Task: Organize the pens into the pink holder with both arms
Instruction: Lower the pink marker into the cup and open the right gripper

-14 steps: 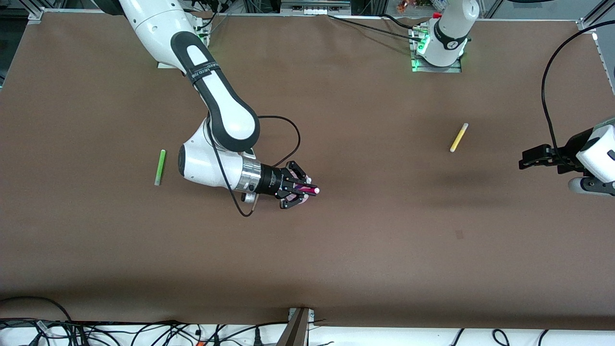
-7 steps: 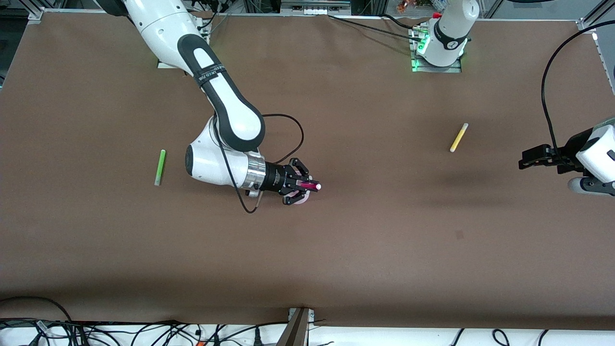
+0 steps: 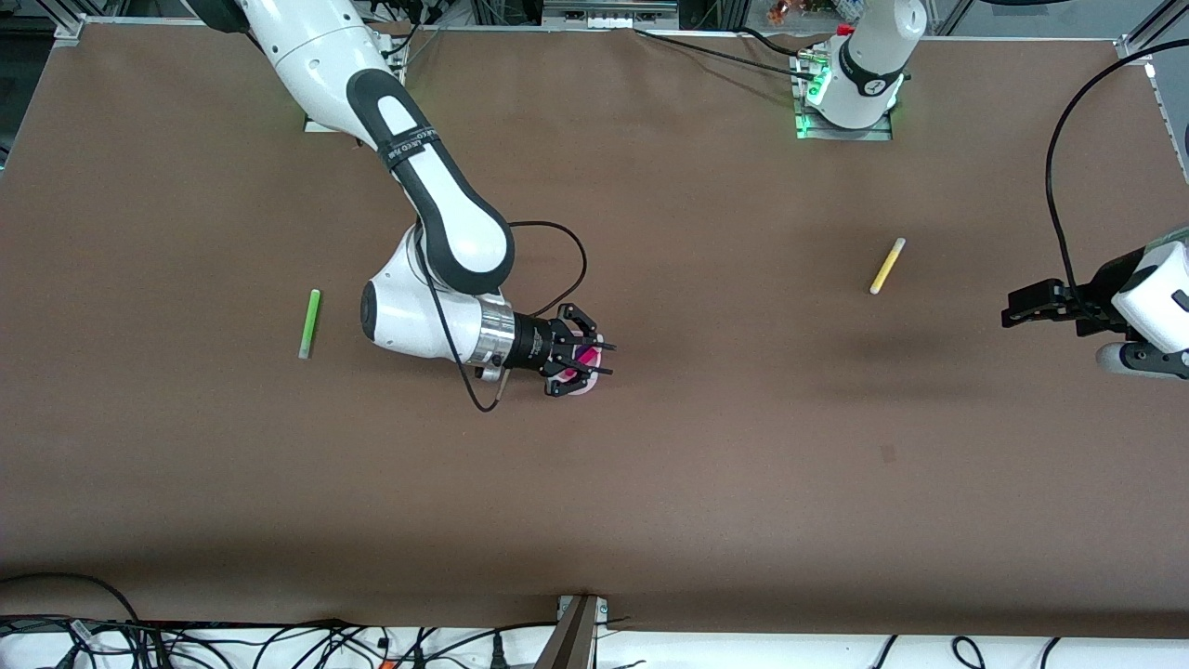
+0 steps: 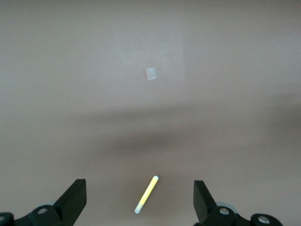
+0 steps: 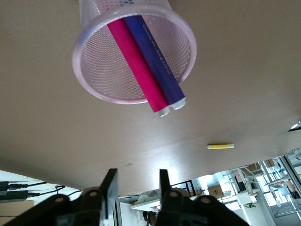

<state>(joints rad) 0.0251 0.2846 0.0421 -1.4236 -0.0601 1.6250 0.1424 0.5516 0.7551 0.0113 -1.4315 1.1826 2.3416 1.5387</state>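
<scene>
The pink holder (image 3: 582, 389) stands mid-table, mostly hidden under my right gripper (image 3: 610, 360). In the right wrist view the holder (image 5: 89, 77) contains the magenta pen (image 5: 138, 66) and the dark purple pen (image 5: 157, 59), white ends sticking out. My right gripper (image 5: 138, 181) is open and empty just over the holder. The yellow pen (image 3: 887, 266) lies toward the left arm's end; it also shows in both wrist views (image 4: 146, 194) (image 5: 220, 146). The green pen (image 3: 308, 323) lies toward the right arm's end. My left gripper (image 3: 1008, 311) waits open, above the table's end (image 4: 139, 183).
A small pale square mark (image 3: 888, 453) is on the brown table, also in the left wrist view (image 4: 151, 73). The right arm's black cable (image 3: 557, 251) loops beside its wrist. Cables lie along the table edge nearest the camera (image 3: 186, 641).
My right gripper held the magenta pen over the holder with its white end sticking out; now the fingers have opened and the pen sits in the holder. The left arm has not moved.
</scene>
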